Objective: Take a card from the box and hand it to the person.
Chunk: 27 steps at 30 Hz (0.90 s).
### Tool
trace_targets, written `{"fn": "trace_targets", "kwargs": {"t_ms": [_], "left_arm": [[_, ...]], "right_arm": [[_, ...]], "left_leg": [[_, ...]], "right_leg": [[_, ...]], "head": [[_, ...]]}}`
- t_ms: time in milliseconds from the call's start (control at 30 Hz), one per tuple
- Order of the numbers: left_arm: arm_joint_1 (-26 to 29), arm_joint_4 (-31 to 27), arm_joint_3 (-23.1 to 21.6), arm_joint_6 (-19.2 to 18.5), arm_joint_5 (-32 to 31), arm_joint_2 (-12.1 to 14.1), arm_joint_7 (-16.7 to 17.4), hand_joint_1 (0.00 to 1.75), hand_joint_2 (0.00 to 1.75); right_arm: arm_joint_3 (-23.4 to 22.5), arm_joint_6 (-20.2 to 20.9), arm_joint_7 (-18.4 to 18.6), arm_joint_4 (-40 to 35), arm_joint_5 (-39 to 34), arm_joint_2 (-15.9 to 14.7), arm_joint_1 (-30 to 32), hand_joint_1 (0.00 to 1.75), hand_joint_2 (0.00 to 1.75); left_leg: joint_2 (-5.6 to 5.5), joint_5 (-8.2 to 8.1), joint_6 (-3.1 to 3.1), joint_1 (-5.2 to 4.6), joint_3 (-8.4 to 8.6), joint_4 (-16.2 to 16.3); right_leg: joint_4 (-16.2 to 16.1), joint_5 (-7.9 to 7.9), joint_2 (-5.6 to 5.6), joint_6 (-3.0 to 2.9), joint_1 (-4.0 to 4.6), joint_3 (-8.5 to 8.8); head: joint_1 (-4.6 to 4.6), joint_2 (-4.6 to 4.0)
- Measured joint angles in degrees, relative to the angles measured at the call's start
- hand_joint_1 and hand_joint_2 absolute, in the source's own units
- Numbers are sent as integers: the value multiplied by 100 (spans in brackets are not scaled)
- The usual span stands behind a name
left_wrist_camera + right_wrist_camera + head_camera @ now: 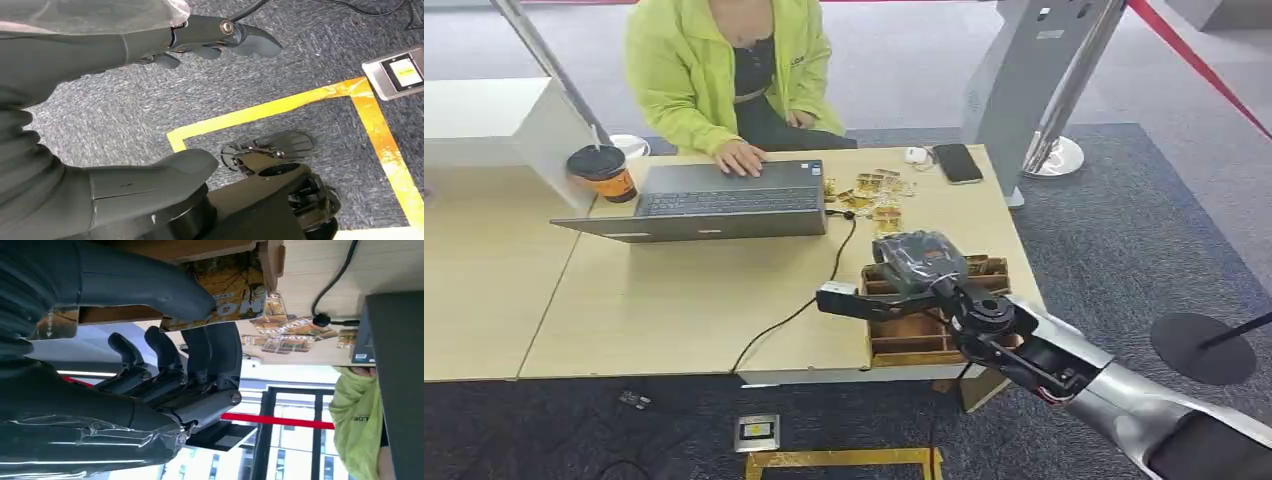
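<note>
Fingers [220,347] of my right hand [914,262] pinch a yellow-printed card [235,295] against the thumb, right over the wooden compartment box [924,335] at the near right corner of the tabletop [674,300]. More cards [869,190] lie scattered beside the open laptop [714,200], where a person in a lime jacket [694,70] rests a hand on the keyboard. A lidded coffee cup [604,172] and a phone [957,162] sit further back. My left hand [150,110] hangs over grey carpet with yellow floor tape [300,100], fingers apart, holding nothing.
</note>
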Motion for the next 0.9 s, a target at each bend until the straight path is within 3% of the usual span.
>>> {"fn": "trace_targets", "kwargs": {"t_ms": [567,700,767,900], "left_arm": [[8,0,0,15,54,0,-11,0,175],[11,0,0,15,59,0,-11,0,175],[10,0,0,15,61,2,-11,0,175],[14,0,0,15,61,2,-11,0,175]], "right_arm": [[-77,265,85,-531,-2,-35,-29,166,175],[-127,406,109,-787,-92,-105,-51,159,175],[-136,479,144,-937,-155,-161,-73,166,175],[-181,544,168,-1187,-221,-251,-108,164,175]], "left_leg": [[3,0,0,0,5,1],[3,0,0,0,5,1],[4,0,0,0,5,2],[3,0,0,0,5,2]], "right_leg": [[0,1,3,0,0,0],[0,2,3,0,0,0],[0,2,4,0,0,0],[0,2,4,0,0,0]], "head": [[0,0],[0,0],[-2,0],[0,0]]}}
